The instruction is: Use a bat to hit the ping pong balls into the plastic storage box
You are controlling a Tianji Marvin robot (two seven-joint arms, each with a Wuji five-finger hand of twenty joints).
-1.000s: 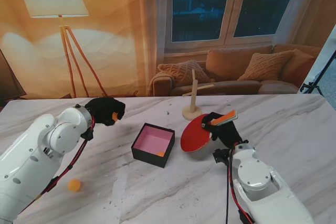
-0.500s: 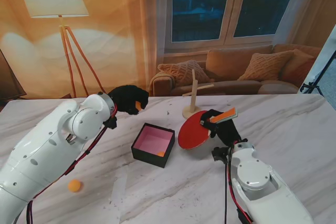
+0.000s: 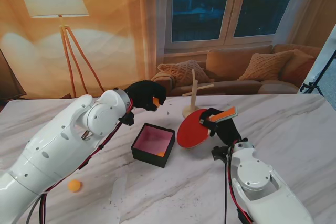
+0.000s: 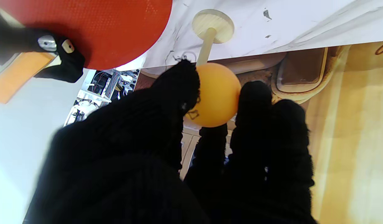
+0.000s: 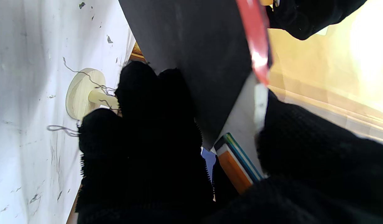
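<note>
Two hands are facing off above the box (image 3: pixel 153 145). Left hand (image 3: pixel 144 95) fingers (image 4: pixel 179 84) are pinching a ball (image 3: pixel 156 101); right hand (image 3: pixel 219 127), just right of it, is gripping the bat (image 3: pixel 193 129), red face toward the ball.

I see the storage box (image 3: pixel 153 144) mid-table with one ball (image 3: pixel 160 153) in it. The bat (image 3: pixel 192 134) is just right of it, the wooden stand (image 3: pixel 192 109) farther back. Another ball (image 3: pixel 74 185) lies near left.
</note>
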